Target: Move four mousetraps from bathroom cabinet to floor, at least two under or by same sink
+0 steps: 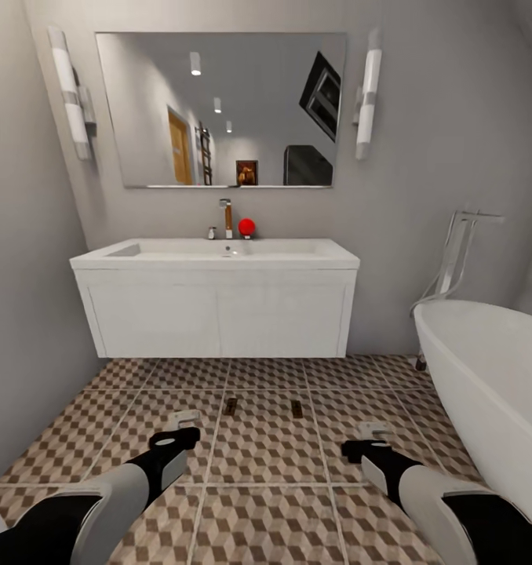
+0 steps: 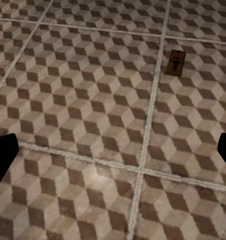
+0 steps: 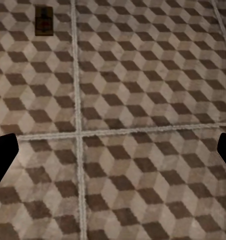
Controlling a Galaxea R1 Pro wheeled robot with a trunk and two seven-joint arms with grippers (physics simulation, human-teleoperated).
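Two mousetraps lie flat on the bathroom floor (image 1: 266, 447) in front of the sink (image 1: 215, 255): one (image 1: 231, 406) just right of a grout line, the other (image 1: 296, 408) a little to its right. The left wrist view shows a mousetrap (image 2: 176, 62) on the tiles, and the right wrist view shows a mousetrap (image 3: 44, 21) too. My left gripper (image 1: 186, 420) hangs low over the floor, left of the traps, open and empty, its dark fingertips (image 2: 3, 155) spread wide. My right gripper (image 1: 374, 430) is to the right of them, open and empty as well. The cabinet is out of view.
The sink's white wall-hung vanity (image 1: 219, 310) stands against the back wall under a mirror (image 1: 219, 110), with a tap (image 1: 227, 217) and a red ball (image 1: 246, 227) on it. A white bathtub (image 1: 493, 377) fills the right side. A grey wall closes the left.
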